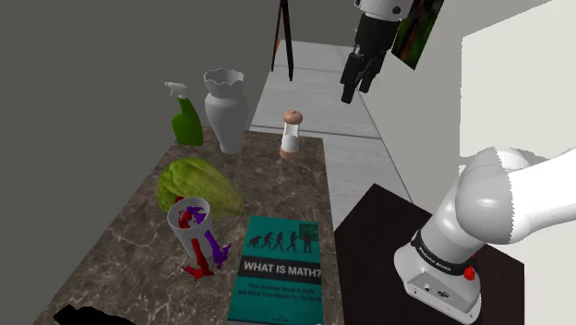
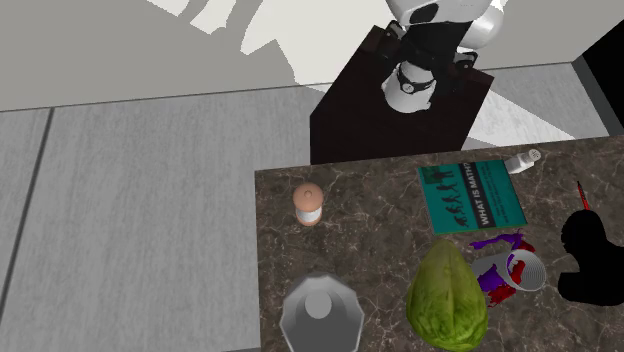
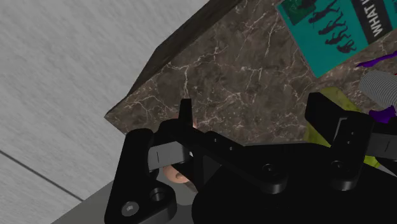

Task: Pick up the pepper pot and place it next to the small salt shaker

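My open, empty gripper (image 1: 356, 92) hangs high; I should descend straight over the pepper pot (image 1: 292, 134), clasping squarely below its tan cap.

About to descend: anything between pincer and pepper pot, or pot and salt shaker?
Nothing visible stands between the open pincer and the pepper pot. Toward the salt shaker, only the flat teal book lies along the route.
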Available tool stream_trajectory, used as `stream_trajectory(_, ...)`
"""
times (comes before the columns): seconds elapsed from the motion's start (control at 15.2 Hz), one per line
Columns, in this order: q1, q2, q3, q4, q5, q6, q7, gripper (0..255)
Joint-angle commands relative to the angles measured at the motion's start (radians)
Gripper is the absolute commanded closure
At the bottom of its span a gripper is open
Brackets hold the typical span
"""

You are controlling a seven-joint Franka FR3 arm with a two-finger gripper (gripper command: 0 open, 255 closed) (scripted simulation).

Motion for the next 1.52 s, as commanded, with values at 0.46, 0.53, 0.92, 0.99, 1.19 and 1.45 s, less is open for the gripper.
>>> stream_trajectory(0.46, -0.03, 0.253, -0.043, 0.059, 0.014, 0.174, 0.001, 0)
stream_trajectory(0.53, -0.033, 0.29, -0.049, 0.073, 0.018, 0.196, 0.0, 0)
stream_trajectory(0.92, -0.051, 0.52, -0.087, 0.178, 0.05, 0.302, -0.01, 0)
stream_trajectory(0.99, -0.053, 0.559, -0.093, 0.2, 0.057, 0.315, -0.013, 0)
stream_trajectory(1.19, -0.062, 0.676, -0.109, 0.272, 0.083, 0.349, -0.022, 0)
stream_trajectory(1.45, -0.07, 0.769, -0.119, 0.324, 0.107, 0.381, -0.031, 0)
